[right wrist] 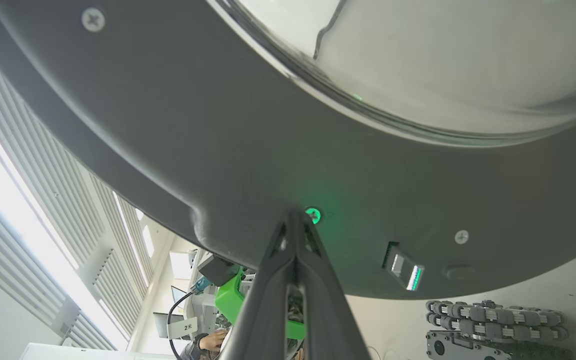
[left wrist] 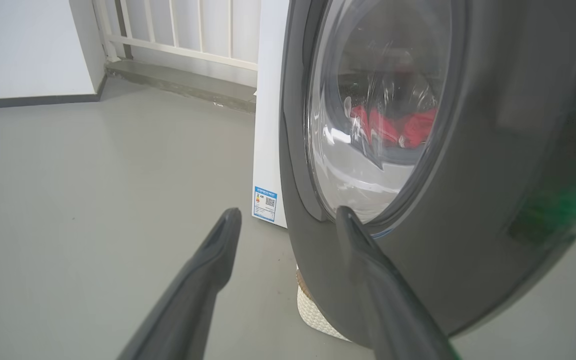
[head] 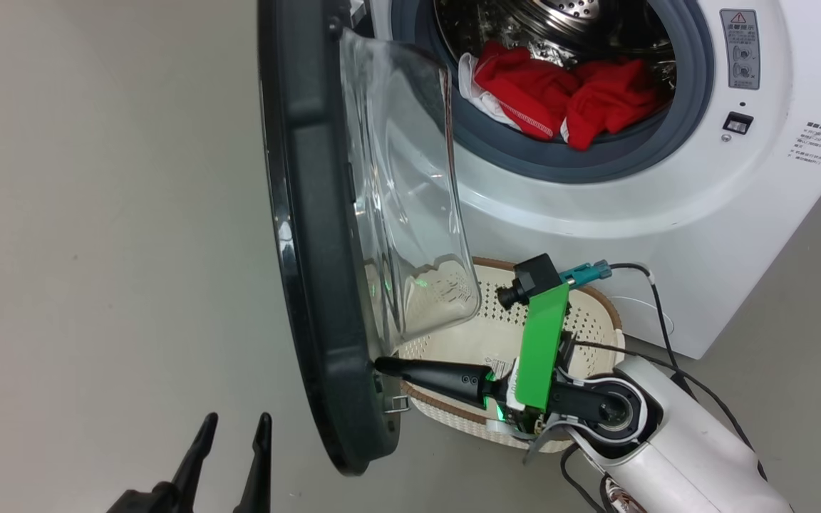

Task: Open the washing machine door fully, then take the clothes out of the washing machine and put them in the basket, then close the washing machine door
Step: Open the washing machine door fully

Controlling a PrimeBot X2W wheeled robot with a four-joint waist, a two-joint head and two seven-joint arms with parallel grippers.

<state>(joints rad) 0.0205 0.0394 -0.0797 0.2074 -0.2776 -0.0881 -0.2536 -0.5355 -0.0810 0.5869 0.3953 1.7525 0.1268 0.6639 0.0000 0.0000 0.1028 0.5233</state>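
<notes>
Red clothes (head: 560, 96) lie in the washer (head: 667, 206); the door (head: 311, 249) stands open beside the basket (head: 596, 313). Your right hand (head: 380, 365), pinched closed and empty, has its tip against the door's inner rim; your left hand (head: 237, 422) hangs spread wide, empty, outside it

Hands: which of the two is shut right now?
The right hand: its two fingers are pressed together into one point, tip at the inner rim of the door. The left hand has its fingers spread apart.
</notes>
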